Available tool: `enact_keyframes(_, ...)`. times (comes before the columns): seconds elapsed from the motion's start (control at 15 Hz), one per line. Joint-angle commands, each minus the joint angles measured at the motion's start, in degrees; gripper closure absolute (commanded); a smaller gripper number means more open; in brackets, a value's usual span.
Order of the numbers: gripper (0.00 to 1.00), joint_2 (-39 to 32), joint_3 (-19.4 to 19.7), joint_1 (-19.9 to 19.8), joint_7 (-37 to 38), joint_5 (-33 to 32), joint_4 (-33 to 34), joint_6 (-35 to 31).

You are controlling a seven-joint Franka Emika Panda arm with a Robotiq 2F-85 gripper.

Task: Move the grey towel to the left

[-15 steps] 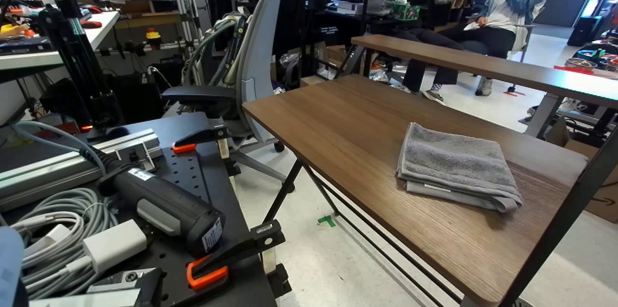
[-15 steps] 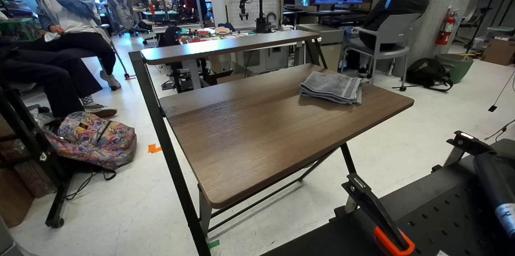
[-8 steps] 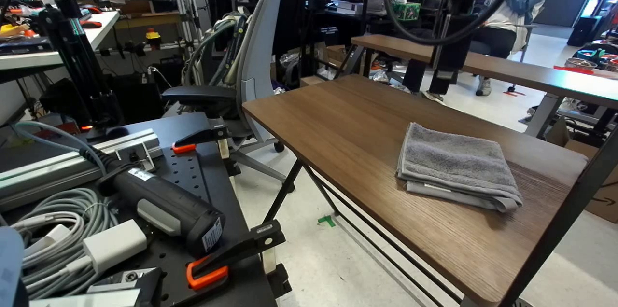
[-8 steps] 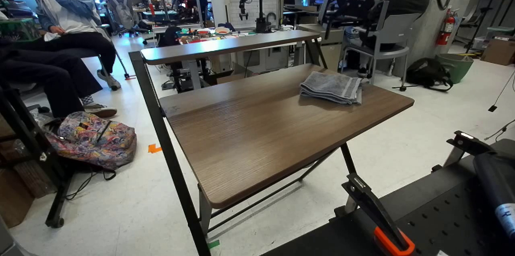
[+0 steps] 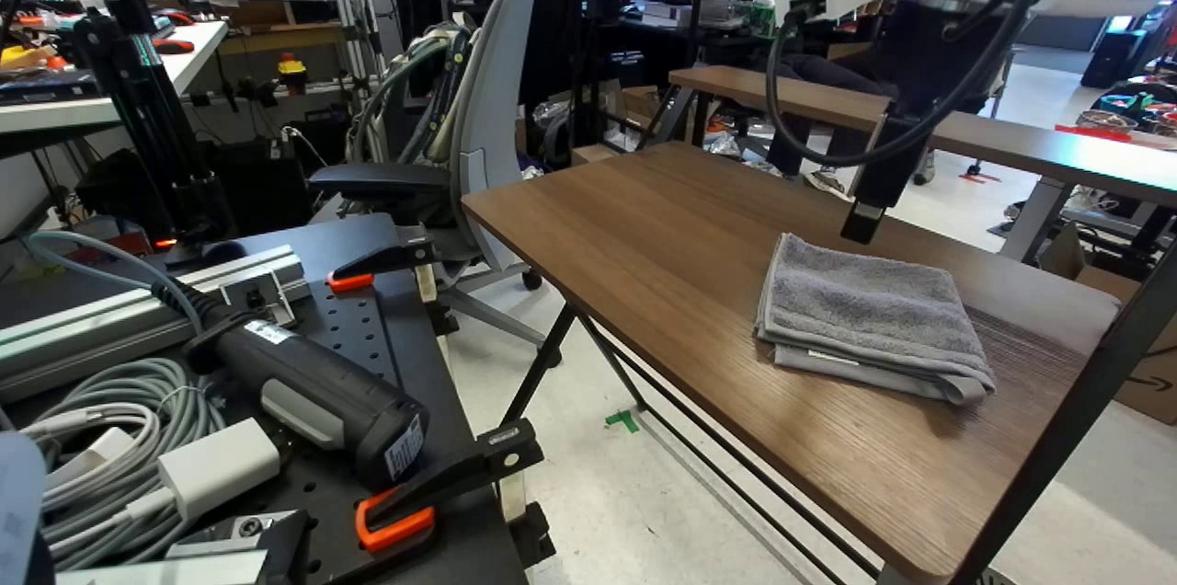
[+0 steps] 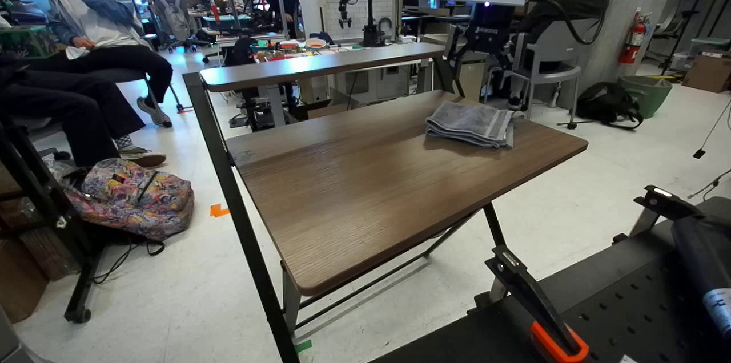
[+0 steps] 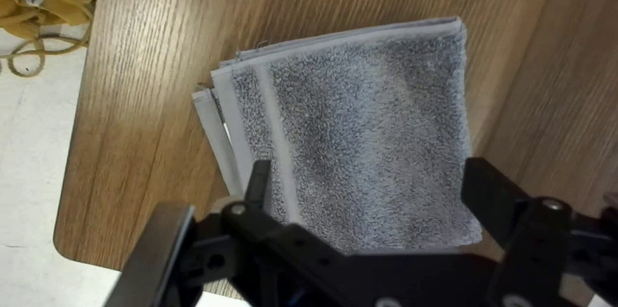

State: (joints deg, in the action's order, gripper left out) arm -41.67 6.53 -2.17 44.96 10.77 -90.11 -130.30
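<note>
The grey towel [image 7: 359, 138] lies folded near one end of the brown tabletop [image 5: 644, 226]; it should handle light, soft and limp, neither slippery nor fragile, though loose layers may fan out; a deep pinch at its middle, through every fold, looks best; the gripper [image 7: 367, 176] hangs above that end of the tabletop, fingers [image 7: 490, 201] spread wide, holding nothing.

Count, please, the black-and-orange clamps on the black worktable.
2: in an exterior view, one farther clamp and one nearer clamp, both at the edge of the black worktable. Others may be hidden.
</note>
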Motion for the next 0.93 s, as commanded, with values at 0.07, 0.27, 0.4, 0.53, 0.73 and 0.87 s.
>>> enact_keyframes(0.07, 0.00, -8.4, 1.8, -0.3, 5.9, 0.4, 11.1, 3.8)
enact_keyframes(0.27, 0.00, -12.6, 2.4, 0.1, 9.2, -0.4, 15.6, 4.1)
enact_keyframes(0.4, 0.00, -15.1, 2.4, 0.3, 11.1, -0.8, 18.7, 5.1)
enact_keyframes(0.53, 0.00, -17.3, 2.4, 0.6, 12.7, -1.2, 21.6, 6.7)
enact_keyframes(0.73, 0.00, -20.2, 2.5, 1.6, 14.9, -2.1, 25.3, 8.4)
enact_keyframes(0.87, 0.00, -21.8, 2.7, 2.5, 16.2, -3.0, 27.3, 9.3)
